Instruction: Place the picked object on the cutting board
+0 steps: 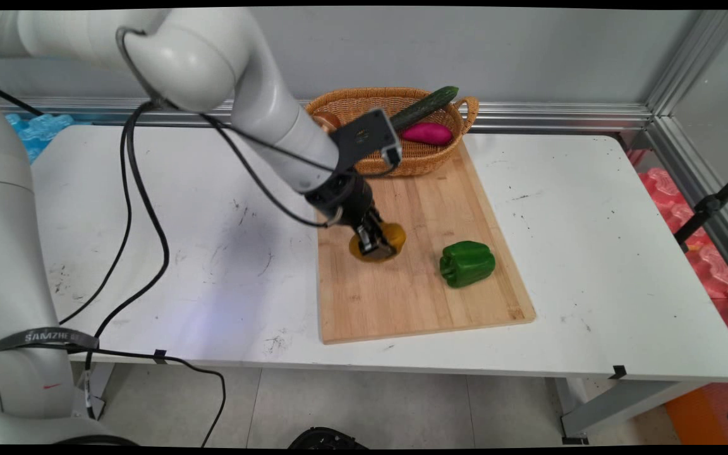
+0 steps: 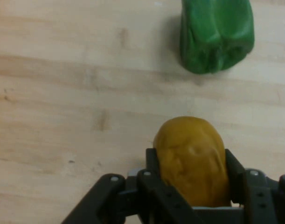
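At frame centre, the black two-finger gripper (image 1: 375, 243) has its jaws clamped on a lumpy yellow-brown potato (image 2: 191, 156) over the pale wooden cutting board (image 1: 414, 297). A blocky green bell pepper (image 1: 466, 263) lies just right.

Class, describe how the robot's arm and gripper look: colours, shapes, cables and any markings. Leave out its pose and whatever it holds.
The arm is glossy white, built of thick rounded tubular links with bulbous joints. Black cables hang from it in loops. A grey strap with pale lettering circles the lower link. A flat black plate sits at the wrist. The gripper is black, with a hinged linkage and two fingers.
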